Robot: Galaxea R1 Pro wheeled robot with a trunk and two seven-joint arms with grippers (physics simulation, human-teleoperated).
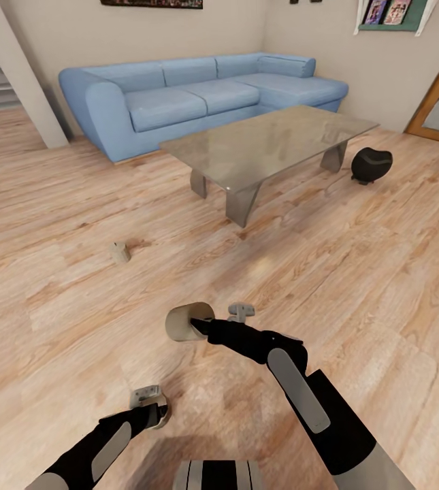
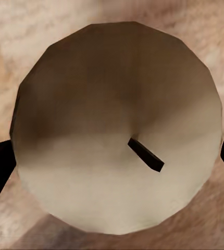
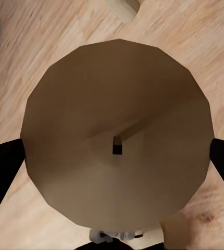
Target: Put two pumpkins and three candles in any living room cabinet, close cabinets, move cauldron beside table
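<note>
In the head view, the right hand at lower centre gripped a tan candle, held on its side above the wood plank floor. The left hand at the lower left was closed around a second candle, mostly hidden there; the left wrist view showed its round top and dark wick between the two fingers. A third small candle stood on the floor at centre left. A grey table stood before a blue sofa in the upper half, with a black cauldron on the floor just beside the table's right end.
</note>
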